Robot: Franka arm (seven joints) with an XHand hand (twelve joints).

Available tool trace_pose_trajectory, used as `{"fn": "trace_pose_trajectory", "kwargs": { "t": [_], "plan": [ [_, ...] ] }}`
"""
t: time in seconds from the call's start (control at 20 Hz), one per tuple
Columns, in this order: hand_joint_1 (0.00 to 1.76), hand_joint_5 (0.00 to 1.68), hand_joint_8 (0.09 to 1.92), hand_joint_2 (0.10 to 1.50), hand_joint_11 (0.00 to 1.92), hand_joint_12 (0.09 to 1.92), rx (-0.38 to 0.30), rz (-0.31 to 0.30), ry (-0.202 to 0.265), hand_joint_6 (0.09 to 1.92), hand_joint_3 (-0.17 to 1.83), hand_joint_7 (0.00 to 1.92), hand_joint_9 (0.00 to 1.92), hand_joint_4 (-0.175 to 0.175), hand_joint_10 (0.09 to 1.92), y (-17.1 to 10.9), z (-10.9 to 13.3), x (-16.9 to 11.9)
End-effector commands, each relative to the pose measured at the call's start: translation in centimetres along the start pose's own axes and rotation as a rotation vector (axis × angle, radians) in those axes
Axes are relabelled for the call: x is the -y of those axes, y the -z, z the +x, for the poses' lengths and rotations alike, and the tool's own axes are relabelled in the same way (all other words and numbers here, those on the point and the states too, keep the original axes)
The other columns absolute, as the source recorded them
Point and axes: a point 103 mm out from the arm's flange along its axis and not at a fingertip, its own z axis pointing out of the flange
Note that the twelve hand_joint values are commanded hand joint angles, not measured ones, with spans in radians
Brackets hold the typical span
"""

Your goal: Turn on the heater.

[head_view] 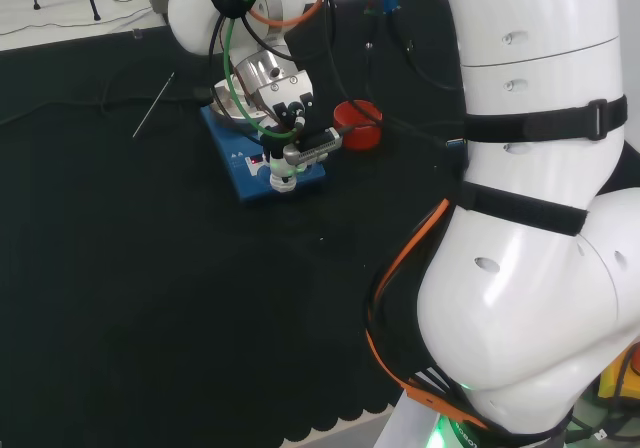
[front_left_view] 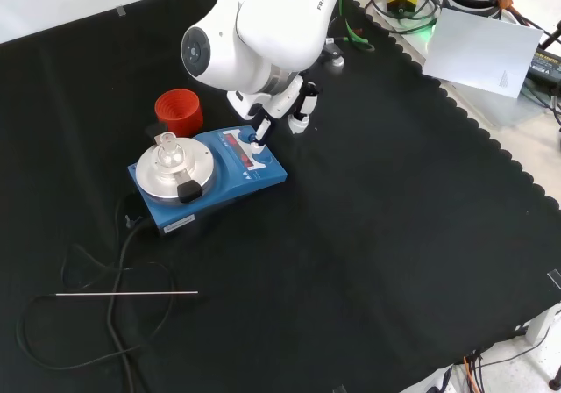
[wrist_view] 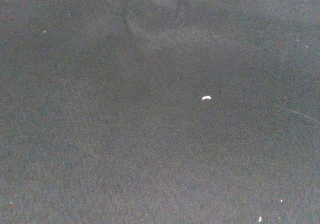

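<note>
The heater (front_left_view: 210, 178), a blue box with a round silver plate, is sitting on the black cloth (front_left_view: 377, 235), and everything else is placed from it. In the front view the hand (front_left_view: 282, 105) is hanging just beyond the heater's front panel, one fingertip (front_left_view: 259, 133) reaching down to touch the panel's edge, the other fingers pointing down, relaxed and holding nothing. A small glass flask (front_left_view: 170, 154) is standing on the plate. A red cup (front_left_view: 179, 112) is sitting just behind the heater. A thin rod (front_left_view: 127, 294) is lying well in front, beside the black cable (front_left_view: 114, 279) trailing from the heater's corner.
</note>
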Motion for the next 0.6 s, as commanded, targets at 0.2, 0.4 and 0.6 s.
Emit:
{"fn": "trace_pose_trajectory", "kwargs": {
  "t": [0.2,0.4,0.6],
  "plan": [
    [1.47,0.27,1.56,1.28,1.71,1.46,-0.014,-0.012,0.007,0.09,-0.17,1.75,1.8,-0.052,1.46,0.8,-0.5,1.0],
    [1.47,0.28,1.56,1.28,1.71,1.46,-0.033,-0.044,0.007,0.09,-0.17,1.75,1.8,-0.052,1.46,2.6,-1.3,2.4],
    [1.47,0.28,1.56,1.28,1.71,1.46,-0.049,-0.07,-0.005,0.09,-0.17,1.75,1.8,-0.052,1.46,3.8,-2.5,3.6]
  ]
}}
